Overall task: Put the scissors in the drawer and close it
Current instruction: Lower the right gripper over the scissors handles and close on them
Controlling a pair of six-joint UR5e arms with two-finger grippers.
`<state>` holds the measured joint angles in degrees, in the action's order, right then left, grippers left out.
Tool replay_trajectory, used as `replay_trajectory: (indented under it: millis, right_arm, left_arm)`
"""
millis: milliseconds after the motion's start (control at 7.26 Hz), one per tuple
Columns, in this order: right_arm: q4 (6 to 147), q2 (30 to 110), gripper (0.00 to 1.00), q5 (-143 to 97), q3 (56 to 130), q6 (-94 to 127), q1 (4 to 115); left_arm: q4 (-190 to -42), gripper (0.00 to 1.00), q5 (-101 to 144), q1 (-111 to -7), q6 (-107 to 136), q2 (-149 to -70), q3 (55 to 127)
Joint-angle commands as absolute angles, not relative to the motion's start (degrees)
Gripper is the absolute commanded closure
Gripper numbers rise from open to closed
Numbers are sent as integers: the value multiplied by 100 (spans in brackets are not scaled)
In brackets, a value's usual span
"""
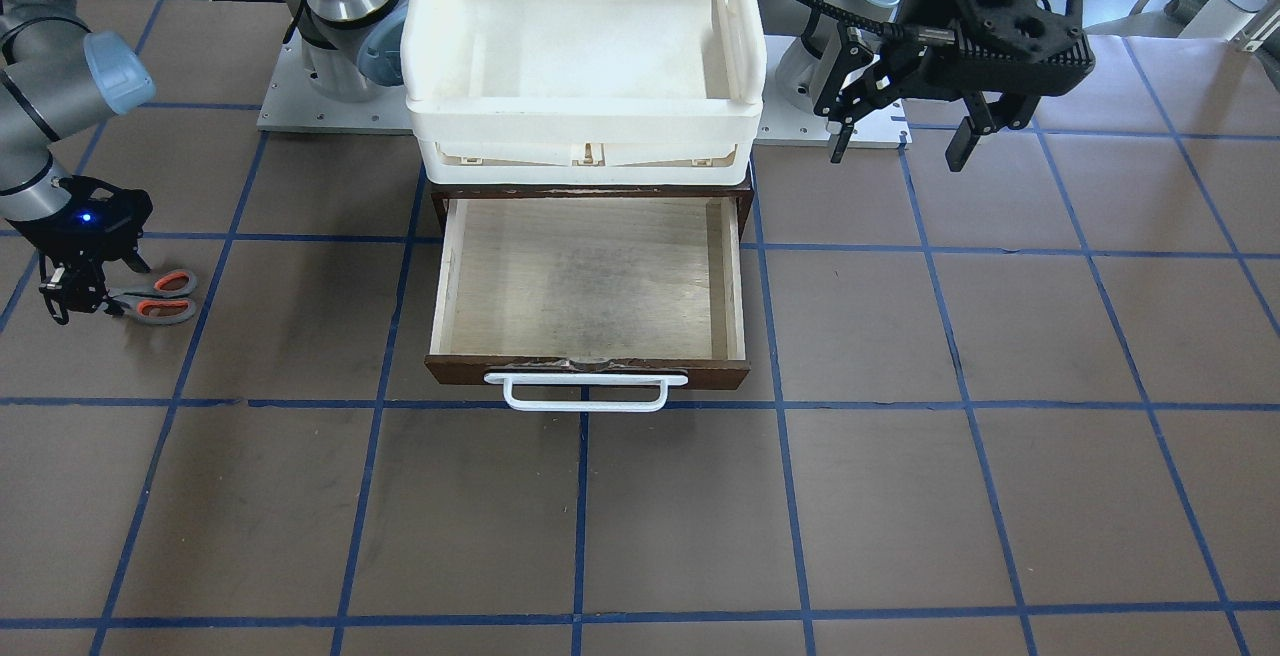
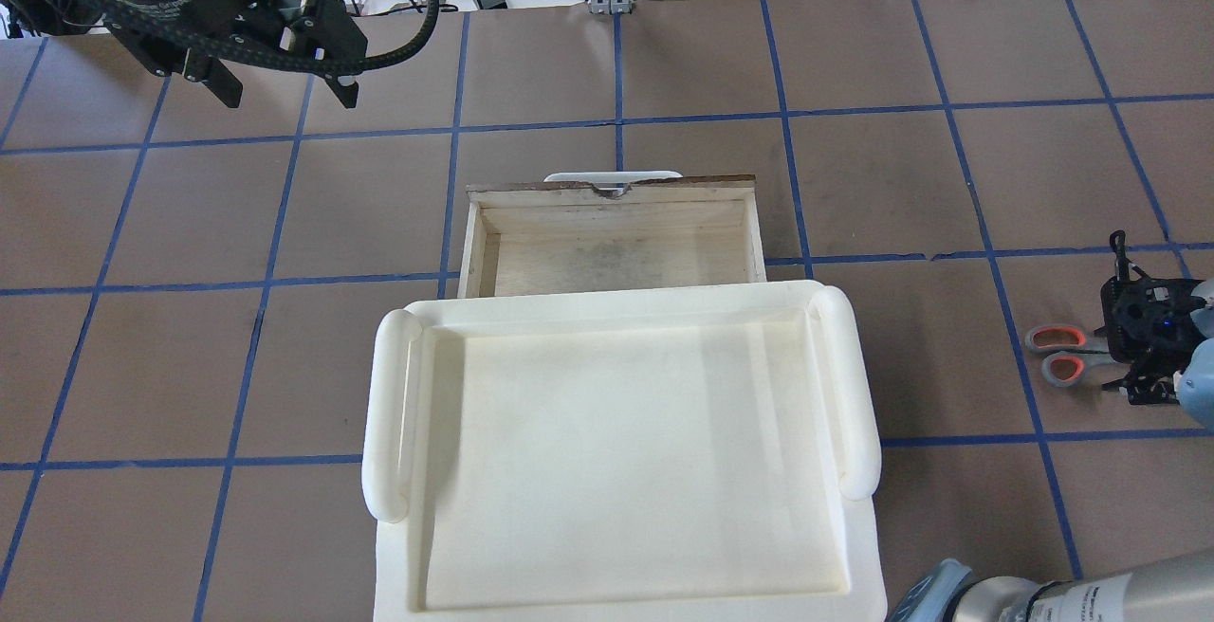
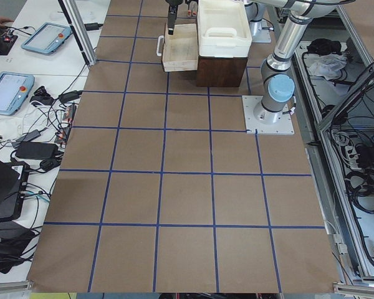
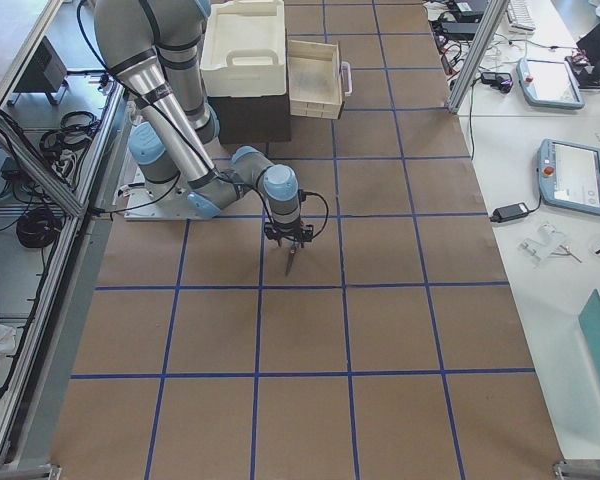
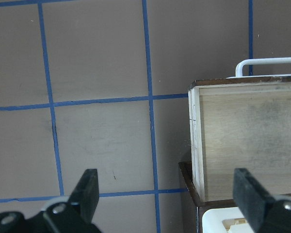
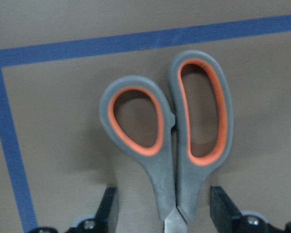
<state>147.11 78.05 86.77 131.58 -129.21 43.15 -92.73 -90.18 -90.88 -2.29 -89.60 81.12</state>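
Observation:
The scissors (image 1: 160,298), grey with orange-red loop linings, lie flat on the brown table at the robot's right side, also in the overhead view (image 2: 1057,353). My right gripper (image 1: 82,296) is low over their blades, which stick out past it. In the right wrist view its open fingers (image 6: 109,208) stand on either side of the scissors (image 6: 174,136) just below the loops, with gaps showing. The drawer (image 1: 590,368) is pulled open, its plywood floor bare (image 2: 616,252). My left gripper (image 1: 900,146) hangs open and empty above the table beside the drawer (image 5: 247,145).
A white plastic tray (image 1: 585,116) sits on top of the dark brown cabinet that holds the drawer. The drawer's white bar handle (image 1: 585,391) faces away from the robot. Blue tape lines grid the table.

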Motion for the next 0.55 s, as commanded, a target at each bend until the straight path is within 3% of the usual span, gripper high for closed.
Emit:
replay_trajectory:
  millis: [0,276,413]
  right_arm:
    - [14713,7805,50,8684,13131,-12920,4315]
    - [14713,7805,55,8692,13131,-12929,4315]
    - [14713,7805,64,8701,13131,-12920,4315]
  left_arm:
    - [-9272,0,-9018,-9088,-229,-8965,8112]
    - [-9264,0,-9018,-9097,-167,-8991,8121]
    - [-9272,0,-9018,-9097,-167,-8956,8138]
